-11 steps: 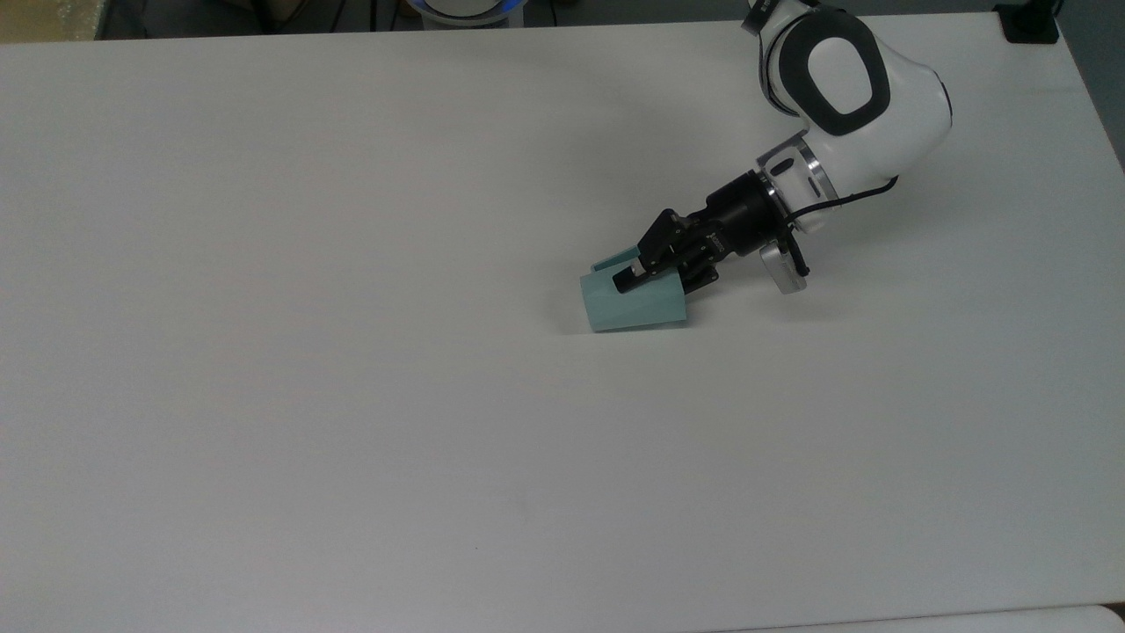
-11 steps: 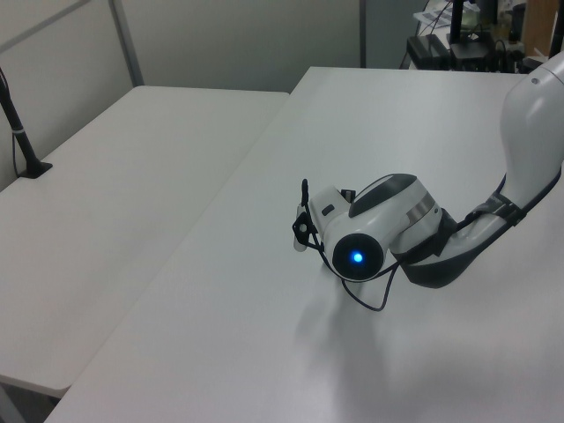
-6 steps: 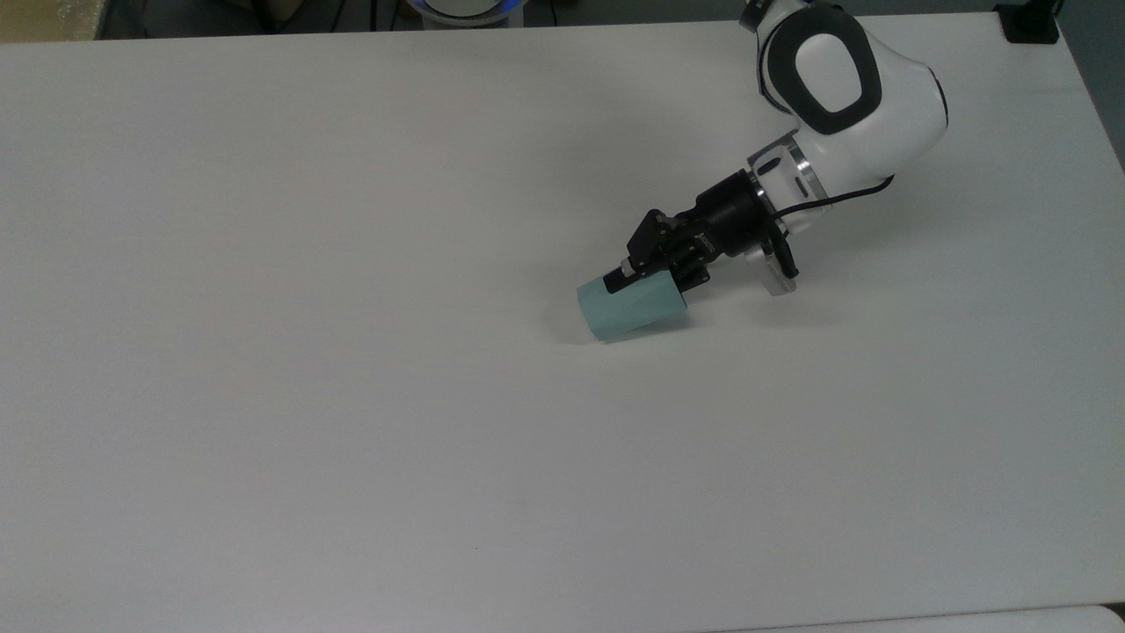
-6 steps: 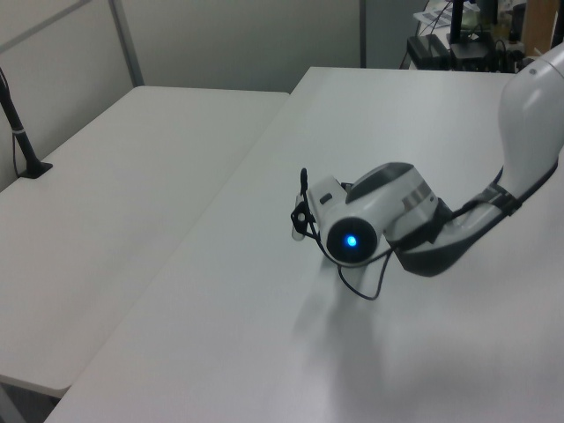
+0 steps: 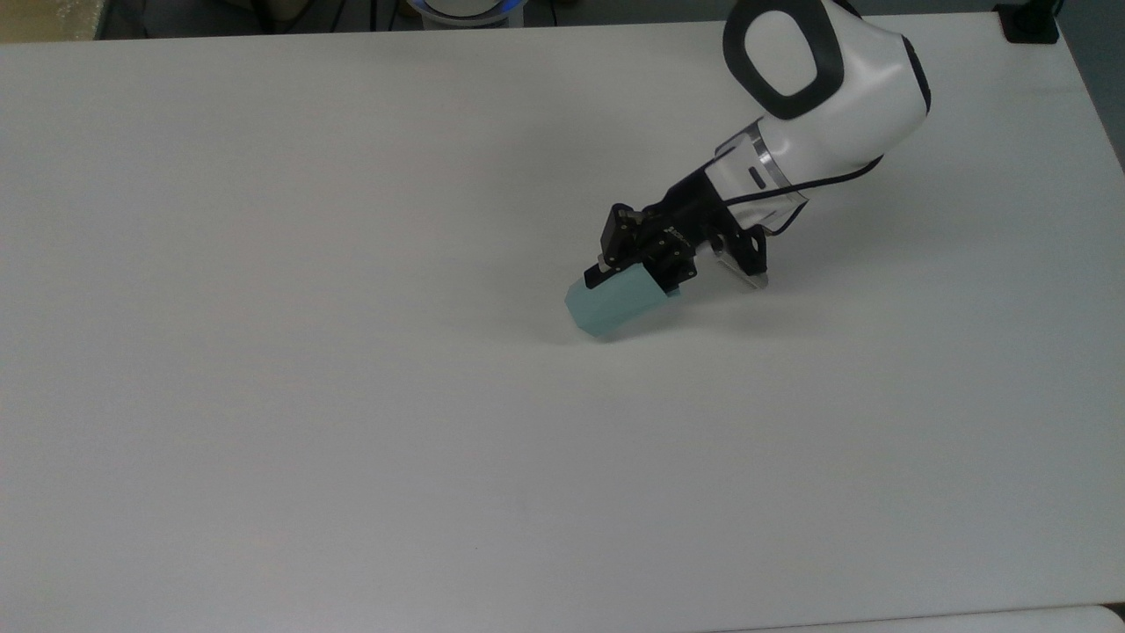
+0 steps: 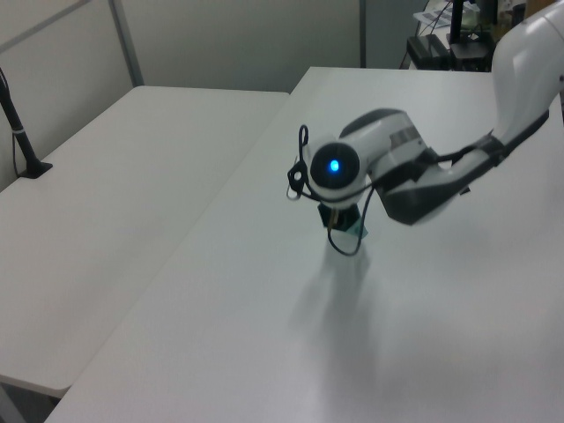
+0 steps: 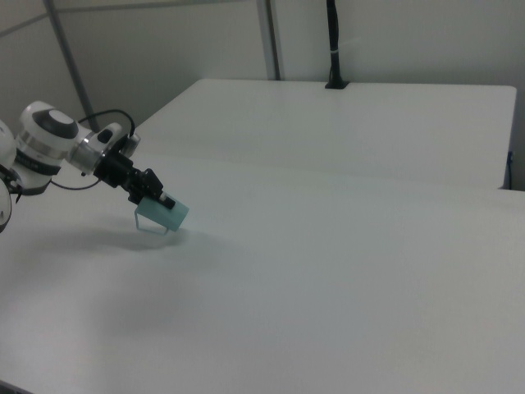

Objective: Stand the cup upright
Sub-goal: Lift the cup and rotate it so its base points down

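Gripper clamped on the rim end of the pale teal cup, holding it tilted with its narrow base toward the top view's lower left, one edge at or barely off the white table. Bare tabletop all around the cup. Second white table behind in the right view, a black post rising from its far edge; in the left view the arm's wrist covering most of the cup.

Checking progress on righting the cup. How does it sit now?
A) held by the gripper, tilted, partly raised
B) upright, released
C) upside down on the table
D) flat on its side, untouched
A: the gripper is shut on the cup, which sits tilted in the right view, not upright.
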Robot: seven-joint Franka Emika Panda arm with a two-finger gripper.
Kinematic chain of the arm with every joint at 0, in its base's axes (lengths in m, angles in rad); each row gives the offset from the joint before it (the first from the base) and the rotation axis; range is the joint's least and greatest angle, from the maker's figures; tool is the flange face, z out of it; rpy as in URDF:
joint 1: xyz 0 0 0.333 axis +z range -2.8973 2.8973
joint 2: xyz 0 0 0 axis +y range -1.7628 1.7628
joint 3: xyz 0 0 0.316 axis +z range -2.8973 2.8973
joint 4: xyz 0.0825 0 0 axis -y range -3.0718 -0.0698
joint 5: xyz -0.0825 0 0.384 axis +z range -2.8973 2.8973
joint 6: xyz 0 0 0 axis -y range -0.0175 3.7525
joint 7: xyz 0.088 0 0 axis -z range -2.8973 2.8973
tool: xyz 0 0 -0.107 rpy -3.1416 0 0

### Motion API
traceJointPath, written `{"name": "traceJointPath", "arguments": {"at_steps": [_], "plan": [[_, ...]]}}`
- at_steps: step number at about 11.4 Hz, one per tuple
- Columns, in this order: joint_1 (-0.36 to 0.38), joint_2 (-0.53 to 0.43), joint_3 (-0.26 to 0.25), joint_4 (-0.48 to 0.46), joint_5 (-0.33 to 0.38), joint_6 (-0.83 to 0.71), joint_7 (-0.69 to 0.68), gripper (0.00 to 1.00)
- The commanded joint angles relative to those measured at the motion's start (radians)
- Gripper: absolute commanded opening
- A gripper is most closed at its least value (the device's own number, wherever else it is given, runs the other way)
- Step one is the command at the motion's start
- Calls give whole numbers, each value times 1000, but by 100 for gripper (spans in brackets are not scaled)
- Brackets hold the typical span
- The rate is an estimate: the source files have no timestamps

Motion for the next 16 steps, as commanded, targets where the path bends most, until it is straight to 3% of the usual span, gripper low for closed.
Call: {"name": "traceJointPath", "arguments": {"at_steps": [1,4,7,10,13,16], "plan": [[-99,-170,25,-72,170,27,-52,0],[-220,-330,25,-185,391,96,-163,0],[-376,-554,23,-473,537,278,-265,0],[-520,-680,13,-678,655,420,-415,0],[-576,-638,-4,-769,666,524,-435,0],[-613,-562,-3,-787,689,619,-429,0]]}}
